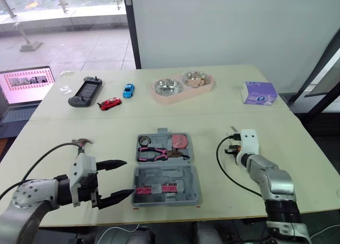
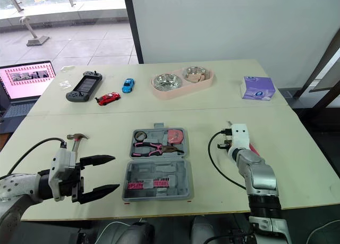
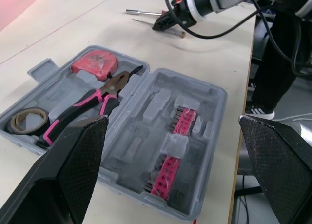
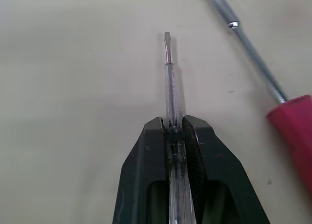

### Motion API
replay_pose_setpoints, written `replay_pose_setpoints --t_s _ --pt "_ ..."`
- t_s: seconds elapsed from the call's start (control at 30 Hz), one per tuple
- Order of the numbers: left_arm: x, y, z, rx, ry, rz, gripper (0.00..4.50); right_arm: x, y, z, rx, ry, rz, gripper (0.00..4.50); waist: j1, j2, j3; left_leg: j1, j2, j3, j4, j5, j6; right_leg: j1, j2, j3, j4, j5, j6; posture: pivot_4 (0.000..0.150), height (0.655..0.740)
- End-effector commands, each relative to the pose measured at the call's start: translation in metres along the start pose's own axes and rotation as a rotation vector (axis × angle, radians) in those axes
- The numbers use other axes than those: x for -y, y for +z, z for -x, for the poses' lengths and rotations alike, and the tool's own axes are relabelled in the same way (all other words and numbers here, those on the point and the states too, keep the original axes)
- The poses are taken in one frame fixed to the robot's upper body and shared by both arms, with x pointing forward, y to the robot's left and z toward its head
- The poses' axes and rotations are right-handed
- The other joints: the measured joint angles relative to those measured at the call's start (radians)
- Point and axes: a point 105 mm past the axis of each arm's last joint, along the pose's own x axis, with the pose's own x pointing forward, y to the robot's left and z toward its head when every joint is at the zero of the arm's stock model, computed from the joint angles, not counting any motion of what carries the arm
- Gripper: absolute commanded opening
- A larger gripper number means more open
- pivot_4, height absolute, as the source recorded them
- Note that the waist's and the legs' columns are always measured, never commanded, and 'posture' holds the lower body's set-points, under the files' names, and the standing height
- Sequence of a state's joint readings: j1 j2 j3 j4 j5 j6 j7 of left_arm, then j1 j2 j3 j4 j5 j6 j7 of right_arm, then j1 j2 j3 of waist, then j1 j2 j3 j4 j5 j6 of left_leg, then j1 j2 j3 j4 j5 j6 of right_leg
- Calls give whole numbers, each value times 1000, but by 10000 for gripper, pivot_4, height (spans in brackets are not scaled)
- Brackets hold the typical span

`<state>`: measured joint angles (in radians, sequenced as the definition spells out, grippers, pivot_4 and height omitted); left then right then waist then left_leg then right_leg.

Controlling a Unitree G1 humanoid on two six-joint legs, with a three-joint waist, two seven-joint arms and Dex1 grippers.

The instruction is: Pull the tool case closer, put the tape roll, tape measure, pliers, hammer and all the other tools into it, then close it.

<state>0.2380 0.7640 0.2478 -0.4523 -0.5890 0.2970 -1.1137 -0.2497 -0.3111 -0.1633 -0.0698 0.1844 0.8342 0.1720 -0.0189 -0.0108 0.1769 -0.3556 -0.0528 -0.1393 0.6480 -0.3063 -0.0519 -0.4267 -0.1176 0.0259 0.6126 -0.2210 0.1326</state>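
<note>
The grey tool case (image 1: 191,176) lies open mid-table. Its far half holds the tape roll (image 1: 144,140), the pink-handled pliers (image 1: 159,153) and the red tape measure (image 1: 180,141). A pink bit strip (image 1: 154,189) sits in the near half. My left gripper (image 1: 128,177) is open just left of the case, level with its near half. The hammer (image 2: 78,138) lies on the table behind that wrist. Right of the case, low at the table, my right gripper (image 4: 174,129) is shut on a thin flat-blade screwdriver (image 4: 168,72). A red-handled screwdriver (image 4: 292,131) lies beside it.
At the back of the table are a pink double pet bowl (image 1: 183,87), a purple tissue box (image 1: 258,92), a blue toy car (image 1: 128,90), a red toy car (image 1: 109,103) and a black game controller (image 1: 85,91). A laptop (image 1: 26,84) stands off the left edge.
</note>
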Motion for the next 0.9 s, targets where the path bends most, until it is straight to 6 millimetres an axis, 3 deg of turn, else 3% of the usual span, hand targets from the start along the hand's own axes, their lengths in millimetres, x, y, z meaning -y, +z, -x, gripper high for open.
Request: replay_pose_setpoints --t_s 0.03,0.17,0.3,0.43,0.63,0.87,0.9 --pt "-1 5 2 5 -6 -28 45000 -32 16 36 72 108 49 166 2 1 1 0 0 0 0 0 0 0 0 0 0 0 0 1500 7360" --pt "-4 3 5 -4 -8 -24 45000 -57 -6 76 19 133 45 166 5 1 0 -1 0 -1 0 0 0 -1 0 0 0 0 0 1500 7360" --pt "-6 1 5 -9 -22 -24 45000 -67 -16 93 2 108 13 166 1 1 0 0 0 -1 0 0 0 0 0 0 0 -2 -3 1500 7360" --pt "-6 1 4 -11 -34 -23 45000 -80 -34 95 -45 130 25 166 2 1 0 0 0 -1 0 0 0 0 0 0 0 -2 -3 1500 7360" --pt "-7 1 5 -22 -49 -27 45000 -81 -72 88 -171 104 -26 166 2 1 0 0 0 -1 0 0 0 -1 0 0 0 -3 -2 1500 7360" --pt "-10 3 4 -26 -48 -31 45000 -79 -85 82 -202 87 -87 166 -2 -6 -4 1 1 -1 0 0 0 0 1 -1 0 -3 -2 1500 7360" --pt "-10 2 4 -27 -48 -31 45000 -78 -85 82 -201 86 -90 5020 -2 -6 -4 1 1 -1 0 0 0 0 1 -1 0 -3 -2 1500 7360"
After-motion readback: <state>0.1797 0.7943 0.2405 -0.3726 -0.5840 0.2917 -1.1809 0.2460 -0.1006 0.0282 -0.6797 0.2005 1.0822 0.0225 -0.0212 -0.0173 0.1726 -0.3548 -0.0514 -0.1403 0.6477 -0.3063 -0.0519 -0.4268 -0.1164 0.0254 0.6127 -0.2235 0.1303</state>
